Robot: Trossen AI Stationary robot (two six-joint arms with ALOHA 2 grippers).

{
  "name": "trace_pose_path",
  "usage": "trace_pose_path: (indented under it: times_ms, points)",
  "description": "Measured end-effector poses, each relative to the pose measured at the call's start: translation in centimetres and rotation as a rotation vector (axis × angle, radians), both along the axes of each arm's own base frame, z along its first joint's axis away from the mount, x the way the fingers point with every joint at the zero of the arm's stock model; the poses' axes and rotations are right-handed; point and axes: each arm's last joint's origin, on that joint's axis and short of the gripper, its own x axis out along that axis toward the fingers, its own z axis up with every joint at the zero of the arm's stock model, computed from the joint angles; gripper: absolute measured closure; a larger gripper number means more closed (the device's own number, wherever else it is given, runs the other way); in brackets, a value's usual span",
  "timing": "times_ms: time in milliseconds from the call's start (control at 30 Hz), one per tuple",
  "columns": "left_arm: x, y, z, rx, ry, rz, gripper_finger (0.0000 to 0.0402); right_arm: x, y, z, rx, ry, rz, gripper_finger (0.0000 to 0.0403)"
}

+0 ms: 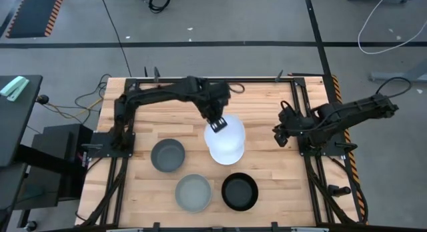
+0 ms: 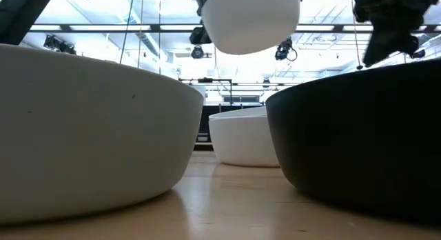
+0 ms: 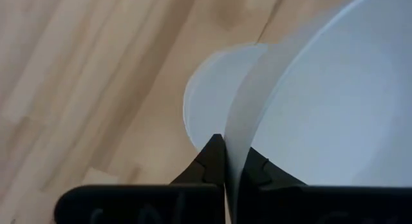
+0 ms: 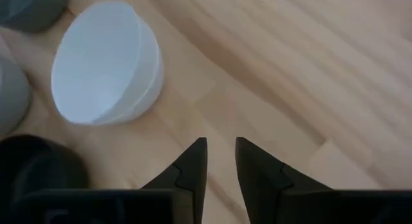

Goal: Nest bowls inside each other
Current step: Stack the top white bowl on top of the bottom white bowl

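Observation:
My left gripper [image 1: 218, 127] is over the table's middle, shut on a white bowl [image 1: 227, 133] that shows high up in the low view [image 2: 251, 19]. Directly beneath it another white bowl [image 1: 227, 153] rests by its base on the table [image 2: 241, 140]. A dark grey bowl [image 1: 167, 155], a light grey-green bowl [image 1: 193, 192] and a black bowl [image 1: 239, 191] stand on the near half of the table. My right gripper [image 4: 220, 153] waits open at the table's right side, touching nothing. My left gripper pinches the held white bowl's rim [image 3: 237, 137] on its far-left side, one finger [image 3: 209, 163] outside the wall and the other inside. The fingers come from above, pointing down. The bowl hangs lifted clear, mouth up, above the other white bowl [image 3: 206, 102].
The wooden table [image 1: 267, 185] has bare room along its far part and at its right. In the low view the grey-green bowl [image 2: 89, 130] and the black bowl [image 2: 358, 136] stand close to the camera. Metal frame rails [image 1: 303, 172] line both sides.

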Motion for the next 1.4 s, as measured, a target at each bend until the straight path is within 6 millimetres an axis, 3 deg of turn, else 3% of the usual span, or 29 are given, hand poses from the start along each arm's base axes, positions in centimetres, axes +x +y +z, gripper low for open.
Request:
trace_pose_path:
  times_ms: [233,700,1400]
  points:
    - [2.3,-1.8,-3.7,-0.005,0.091,0.007,0.0393,-0.7,0.4,-1.0,0.015,-0.007,0.033,0.0324]
    - [4.6,-1.3,-9.5,0.071,0.224,0.063,0.0393,-0.4,0.6,-1.0,0.007,-0.027,0.047,0.0327]
    - [5.0,-2.1,-11.0,0.007,0.261,0.047,0.0393,-0.1,0.7,-1.1,0.008,-0.03,0.049,0.033]
